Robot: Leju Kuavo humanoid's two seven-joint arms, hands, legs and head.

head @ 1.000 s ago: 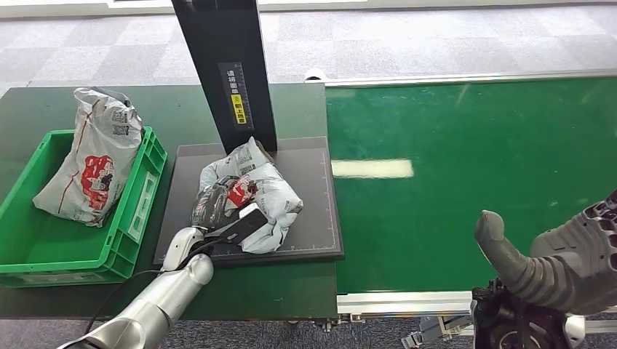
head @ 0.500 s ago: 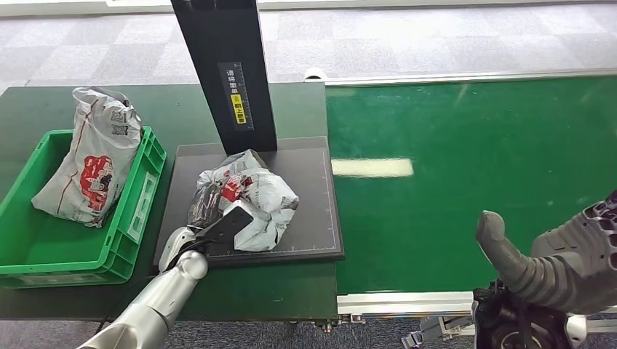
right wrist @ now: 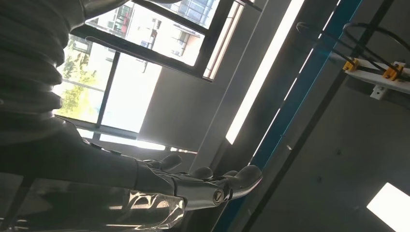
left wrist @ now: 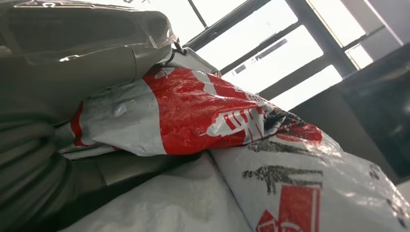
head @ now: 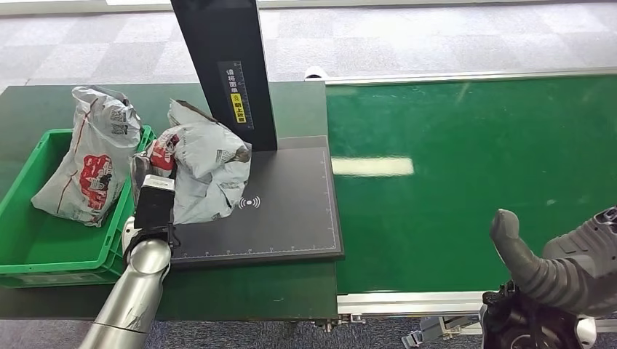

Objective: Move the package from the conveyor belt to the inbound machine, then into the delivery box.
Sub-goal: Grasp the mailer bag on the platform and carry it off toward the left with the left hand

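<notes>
Above the scanner pad's point(head: 291, 211) left edge, left robot hand point(head: 151, 198) gripping the package point(head: 200, 163), lifted beside the green box point(head: 44, 251). Transfer step under way; next, carrying over the rim and releasing beside the bag point(head: 91, 156).

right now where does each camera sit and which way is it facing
Head view: high on the body, looking down at the conveyor belt and green crate; both arms show.
Left wrist view: behind the left robot hand, facing up past the package it grips.
Right wrist view: behind the empty right robot hand, facing windows.
Head and left wrist views share the package.
</notes>
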